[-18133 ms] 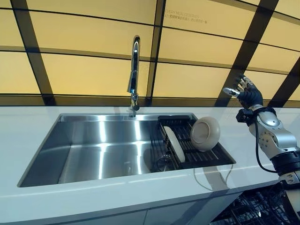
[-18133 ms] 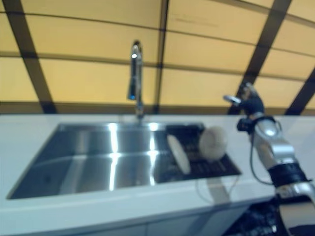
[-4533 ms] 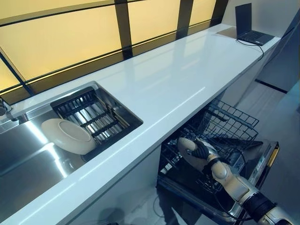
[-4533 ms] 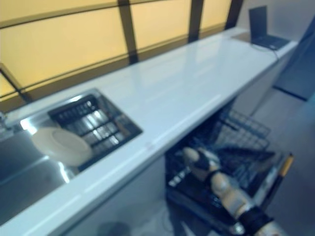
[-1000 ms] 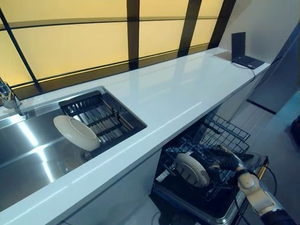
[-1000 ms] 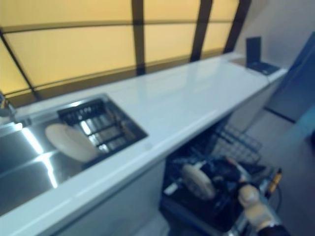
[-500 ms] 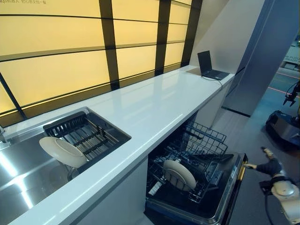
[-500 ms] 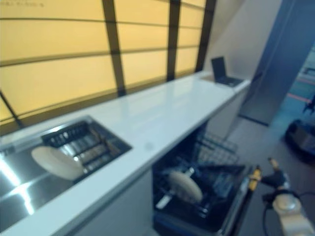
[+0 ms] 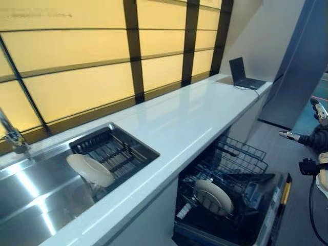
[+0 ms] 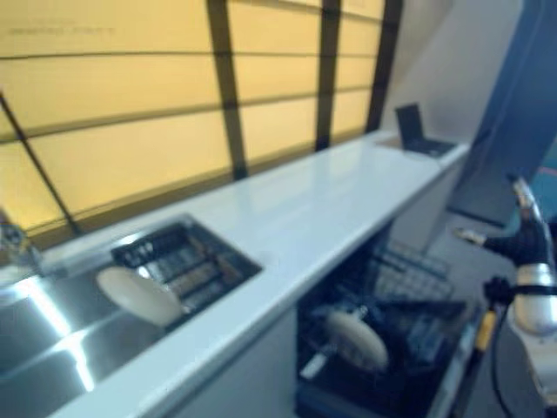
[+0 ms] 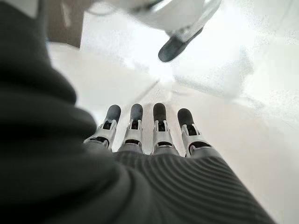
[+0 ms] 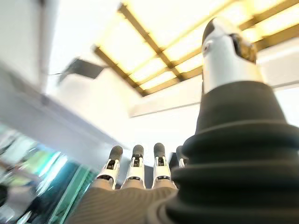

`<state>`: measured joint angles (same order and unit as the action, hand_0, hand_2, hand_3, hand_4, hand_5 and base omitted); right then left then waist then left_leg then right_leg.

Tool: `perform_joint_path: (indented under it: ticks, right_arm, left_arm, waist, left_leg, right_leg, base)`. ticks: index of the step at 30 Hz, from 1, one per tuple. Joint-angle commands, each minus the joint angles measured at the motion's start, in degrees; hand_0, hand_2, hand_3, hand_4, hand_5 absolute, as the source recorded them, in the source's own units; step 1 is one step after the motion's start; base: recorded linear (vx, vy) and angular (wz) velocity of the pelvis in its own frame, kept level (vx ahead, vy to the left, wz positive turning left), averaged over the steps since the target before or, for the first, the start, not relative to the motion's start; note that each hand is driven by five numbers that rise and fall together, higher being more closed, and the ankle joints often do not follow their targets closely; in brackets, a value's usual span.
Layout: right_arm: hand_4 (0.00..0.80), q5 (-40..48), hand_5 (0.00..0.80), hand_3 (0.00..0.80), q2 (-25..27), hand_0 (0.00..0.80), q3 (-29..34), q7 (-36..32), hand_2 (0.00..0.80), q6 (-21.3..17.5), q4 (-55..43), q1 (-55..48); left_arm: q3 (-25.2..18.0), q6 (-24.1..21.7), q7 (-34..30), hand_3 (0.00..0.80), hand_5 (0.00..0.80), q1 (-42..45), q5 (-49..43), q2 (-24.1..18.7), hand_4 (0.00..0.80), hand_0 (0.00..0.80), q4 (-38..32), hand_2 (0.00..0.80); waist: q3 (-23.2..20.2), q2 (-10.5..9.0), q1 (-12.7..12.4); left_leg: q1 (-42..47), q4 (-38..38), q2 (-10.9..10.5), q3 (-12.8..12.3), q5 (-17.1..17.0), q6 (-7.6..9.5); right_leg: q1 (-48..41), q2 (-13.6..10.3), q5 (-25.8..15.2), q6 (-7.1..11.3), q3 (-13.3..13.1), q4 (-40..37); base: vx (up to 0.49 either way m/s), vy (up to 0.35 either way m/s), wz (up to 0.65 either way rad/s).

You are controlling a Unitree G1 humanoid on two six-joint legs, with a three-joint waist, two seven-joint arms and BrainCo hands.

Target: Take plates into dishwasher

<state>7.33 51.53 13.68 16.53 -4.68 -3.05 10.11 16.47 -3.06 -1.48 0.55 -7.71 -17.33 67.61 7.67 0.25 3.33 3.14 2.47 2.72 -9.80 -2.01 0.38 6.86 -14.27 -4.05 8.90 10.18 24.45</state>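
Windows [image 9: 92, 61] of lit yellow panes crossed by dark bars are seen behind everything. Below them a long white worktop [image 9: 195, 115] is stretched from the near left to the far right corner, where a laptop [image 9: 242, 74] is stood open. A steel sink [image 9: 36, 197] is sunk into the worktop at the left, with a tap [image 9: 11, 136] at its back edge. A black rack [image 9: 114, 150] is set in the right end of the sink, and one plate [image 9: 90, 170] is leaned tilted against the rack's near left side.

Under the worktop, to the right of the sink, the dishwasher [image 9: 230, 205] is seen with its door [image 9: 271, 212] folded down. The lower basket [image 9: 220, 197] is pulled out over the door, and a second plate [image 9: 213, 196] is stood on edge among its wires, near the front. An upper basket [image 9: 241, 156] is shown behind it, just below the worktop's edge.

The right hand [image 9: 311, 137] is held at the right edge of the head views, above the floor beyond the door and well apart from both plates. Its fingers [image 12: 134, 165] are stretched out straight in the wrist view and nothing is held.

The left hand [image 11: 154, 144] is shown only in its own wrist view, fingers straight over a pale surface, with nothing in it.
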Motion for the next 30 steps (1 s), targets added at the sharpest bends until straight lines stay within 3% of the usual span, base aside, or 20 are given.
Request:
perform_joint_path:
  ticks: [1,3,4,5,6,7,9,10,14,18,24,28,30]
  right_arm:
    - [0.0,-1.5,0.0,0.0,3.8,0.0,-2.6,-2.2,0.0,-3.8,-2.6,12.3]
    - [0.0,-0.8,0.0,0.0,5.6,0.0,-5.3,-3.8,0.0,-2.6,-1.0,16.0]
    - [0.0,0.7,0.0,0.0,6.4,0.0,-6.5,-4.8,0.0,-3.0,0.3,17.7]
    - [0.0,1.0,0.0,0.0,6.4,0.0,-6.7,-5.0,0.0,-3.3,0.5,18.1]
    - [0.0,1.5,0.0,0.0,6.2,0.0,-7.0,-5.5,0.0,-3.3,0.9,18.5]
    - [0.0,1.7,0.0,0.0,6.1,0.0,-7.2,-6.0,0.0,-2.7,1.2,18.5]
    - [0.0,1.8,0.0,0.0,5.9,0.0,-7.1,-6.3,0.0,-2.1,0.9,18.2]
    - [0.0,1.5,0.0,0.0,5.6,0.0,-7.0,-7.1,0.0,-1.2,0.0,17.5]
    - [0.0,1.3,0.0,0.0,5.2,0.0,-7.8,-8.2,0.0,-0.5,-1.1,17.4]
    - [0.0,1.0,0.0,0.0,4.5,0.0,-9.2,-8.8,0.0,0.8,-3.1,19.2]
    - [0.0,-8.2,0.0,0.0,4.5,0.0,-13.3,-7.4,0.0,2.6,-3.9,23.9]
    - [0.0,-12.3,0.0,0.0,6.9,0.0,-17.6,-8.3,0.0,2.5,-3.2,28.1]
    - [0.0,-13.3,0.0,0.0,7.4,0.0,-18.9,-9.3,0.0,2.2,-3.0,29.3]
  left_arm:
    - [1.4,1.1,0.7,0.0,0.0,-0.4,1.5,-3.6,0.0,0.0,-0.5,0.0]
    - [1.3,2.1,0.4,0.0,0.0,-1.5,1.4,-4.0,0.0,0.0,-0.7,0.0]
    - [0.9,2.6,0.1,0.0,0.0,-2.4,0.8,-4.3,0.0,0.0,-0.4,0.0]
    - [0.8,2.6,0.1,0.0,0.0,-2.6,0.8,-4.3,0.0,0.0,-0.3,0.0]
    - [0.5,2.9,0.1,0.0,0.0,-2.8,0.5,-4.2,0.0,0.0,-0.2,0.0]
    - [0.4,2.9,-0.2,0.0,0.0,-3.1,-0.4,-4.0,0.0,0.0,0.4,0.0]
    - [0.4,2.7,-0.1,0.0,0.0,-3.1,-0.9,-3.6,0.0,0.0,0.7,0.0]
    - [0.3,2.9,-0.2,0.0,0.0,-3.1,-2.2,-3.2,0.0,0.0,0.8,0.0]
    - [-0.3,4.1,0.3,0.0,0.0,-3.7,-2.3,-3.7,0.0,0.0,0.9,0.0]
    - [-2.0,3.9,0.2,0.0,0.0,-4.7,1.2,-4.1,0.0,0.0,1.3,0.0]
    - [-1.7,2.8,0.2,0.0,0.0,-4.2,-0.5,-1.9,0.0,0.0,-0.7,0.0]
    - [-0.5,3.5,0.6,0.0,0.0,-3.3,-0.4,-1.8,0.0,0.0,-1.9,0.0]
    - [-0.6,3.5,0.7,0.0,0.0,-3.2,-0.1,-1.9,0.0,0.0,-1.9,0.0]
  waist:
    - [-0.5,-1.39,-1.8]
    - [-0.8,-1.77,-1.2]
    - [-1.0,-2.58,-0.7]
    - [-1.1,-2.66,-0.5]
    - [-1.3,-3.07,-0.1]
    - [-1.6,-3.57,0.9]
    - [-1.6,-3.64,1.6]
    - [-1.6,-3.85,2.0]
    - [-1.9,-4.48,1.7]
    - [-2.6,-4.4,0.1]
    - [-3.0,-3.82,-2.0]
    - [-3.4,-3.46,-3.9]
    - [-3.5,-3.42,-4.2]
  left_leg:
    - [1.4,1.6,-2.2,2.3,3.4,2.85]
    - [2.2,1.6,-2.8,4.1,3.8,2.56]
    - [3.0,1.6,-3.5,5.4,4.7,2.36]
    - [3.0,1.5,-3.6,5.6,4.7,2.33]
    - [3.3,1.3,-4.2,6.8,5.3,2.28]
    - [4.2,1.1,-5.4,9.5,6.2,2.32]
    - [4.8,1.1,-5.9,11.4,6.6,2.4]
    - [5.5,0.9,-6.3,13.9,7.2,2.74]
    - [5.5,0.3,-6.9,17.4,7.7,3.03]
    - [4.6,1.3,-5.6,15.9,6.0,1.14]
    - [3.2,0.3,-2.9,8.6,5.3,-1.42]
    - [2.6,1.8,-2.3,8.7,3.4,-2.43]
    - [2.3,1.9,-2.3,9.0,3.1,-2.6]
  right_leg:
    - [0.6,1.8,-8.2,-0.38,-5.5,9.0]
    - [2.0,4.4,-5.3,-1.17,-6.3,2.4]
    - [2.1,5.8,-4.9,-1.1,-6.7,-6.2]
    - [2.1,6.0,-5.2,-1.09,-6.7,-7.6]
    - [2.5,7.8,-4.2,-0.91,-8.1,-11.9]
    - [3.2,11.2,-3.2,-0.68,-10.9,-17.7]
    - [3.8,12.8,-3.6,-0.64,-12.3,-19.8]
    - [5.3,13.9,-4.3,-0.68,-13.8,-19.6]
    - [2.7,14.6,-3.1,-2.27,-16.0,-20.3]
    - [-3.6,13.4,-0.1,-3.35,-12.4,-22.9]
    - [-9.7,12.0,3.1,-4.82,-3.7,-25.9]
    - [-11.3,12.0,4.0,-5.32,0.0,-26.8]
    - [-11.5,12.0,3.9,-5.4,0.3,-27.1]
  base:
    - [0.202,0.09,0.49]
    - [0.289,-0.049,0.4]
    - [0.296,-0.112,0.59]
    - [0.292,-0.1,0.64]
    - [0.313,-0.046,0.71]
    - [0.359,-0.046,0.88]
    - [0.283,-0.059,1.05]
    - [0.23,-0.094,1.01]
    - [0.161,-0.196,1.36]
    - [0.077,-0.241,1.06]
    - [0.007,-0.169,0.77]
    - [-0.051,-0.076,0.6]
    - [-0.049,-0.004,0.16]
